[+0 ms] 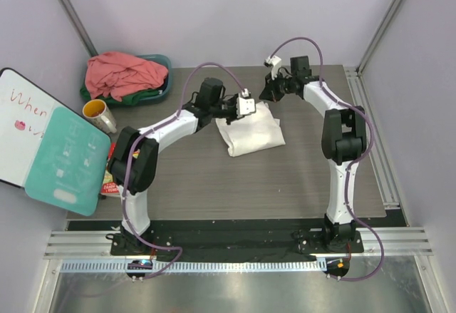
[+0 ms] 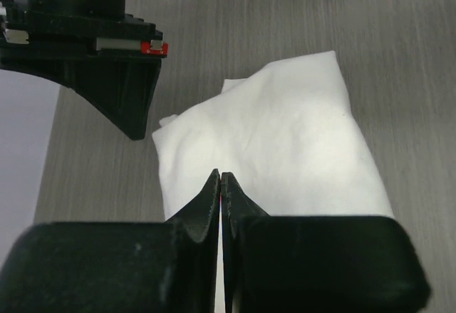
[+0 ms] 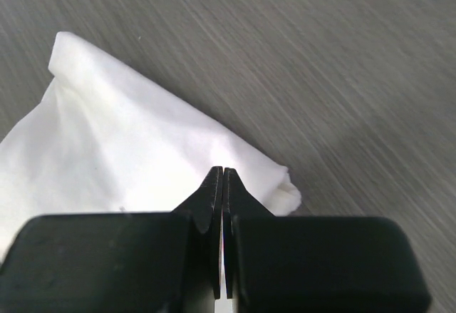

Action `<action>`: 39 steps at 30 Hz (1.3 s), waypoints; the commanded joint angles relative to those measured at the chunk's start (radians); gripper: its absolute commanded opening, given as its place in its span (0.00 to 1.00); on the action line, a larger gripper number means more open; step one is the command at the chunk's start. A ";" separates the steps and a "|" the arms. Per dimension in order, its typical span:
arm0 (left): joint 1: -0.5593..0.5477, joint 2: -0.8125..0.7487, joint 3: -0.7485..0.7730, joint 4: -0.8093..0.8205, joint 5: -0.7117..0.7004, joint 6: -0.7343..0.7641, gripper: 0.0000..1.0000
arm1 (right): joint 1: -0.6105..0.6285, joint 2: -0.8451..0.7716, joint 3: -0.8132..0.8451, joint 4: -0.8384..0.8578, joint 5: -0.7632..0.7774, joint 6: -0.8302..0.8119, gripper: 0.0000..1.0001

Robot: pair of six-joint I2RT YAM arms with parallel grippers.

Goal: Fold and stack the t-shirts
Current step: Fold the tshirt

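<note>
Closed left tool (image 2: 221, 182), right tool (image 3: 223, 177) at far corners of white t-shirt (image 1: 251, 135)

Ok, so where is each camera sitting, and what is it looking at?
Top external: high above and behind the arms, looking down at the table; the left arm and right arm show, with the white t-shirt between them.
Left wrist: on the left arm's wrist, looking down past its own shut jaws at the white t-shirt; the right arm's black end shows top left.
Right wrist: on the right arm's wrist, looking down past its own shut jaws at a corner of that t-shirt.
Shared: all three see the white t-shirt.
</note>
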 commanded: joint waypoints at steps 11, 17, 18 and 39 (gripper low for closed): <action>0.049 0.111 0.324 -0.919 0.219 0.388 0.00 | 0.028 0.114 0.064 -0.020 -0.050 0.027 0.01; 0.033 0.237 0.440 -1.116 0.187 0.489 0.00 | 0.032 0.149 0.119 -0.039 -0.010 0.044 0.01; 0.032 0.239 0.429 -1.124 0.181 0.519 0.00 | 0.032 0.152 0.124 -0.046 -0.001 0.044 0.01; 0.006 0.084 0.149 -0.856 -0.086 0.492 0.00 | 0.059 0.137 0.102 -0.066 0.045 0.027 0.01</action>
